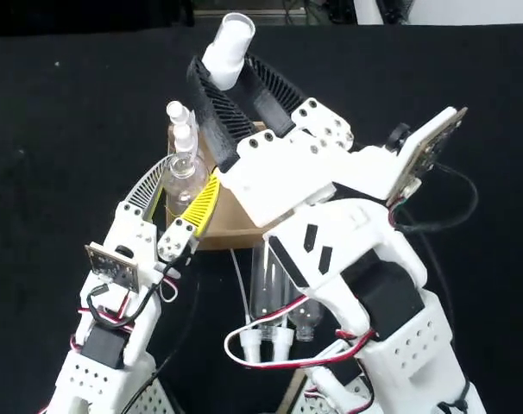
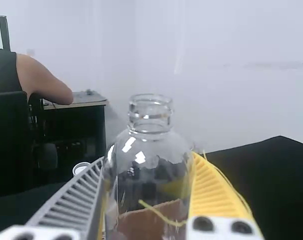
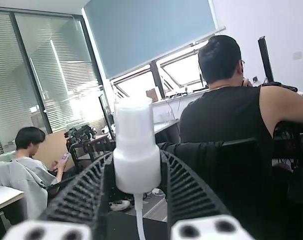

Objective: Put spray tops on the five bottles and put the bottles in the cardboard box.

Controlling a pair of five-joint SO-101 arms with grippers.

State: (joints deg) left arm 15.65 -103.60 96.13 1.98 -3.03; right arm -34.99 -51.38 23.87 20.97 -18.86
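My left gripper [image 1: 188, 175], with one grey and one yellow finger, is shut on a clear bottle [image 1: 185, 179] and holds it upright over the cardboard box [image 1: 231, 226]. In the left wrist view the bottle [image 2: 147, 165] has an open neck with no top, held in the left gripper [image 2: 149, 161]. My right gripper [image 1: 226, 65], with black ribbed fingers, is shut on a white spray top [image 1: 229, 47], raised above and beyond the box. In the right wrist view the spray top [image 3: 135, 150] sits in the right gripper [image 3: 136, 161], its thin tube hanging down.
Two white spray heads [image 1: 179, 121] stick up from the box just behind the held bottle. Two clear bottles [image 1: 270, 289] lie on the black table in front of the box, with loose white spray tops [image 1: 266, 345] by their necks.
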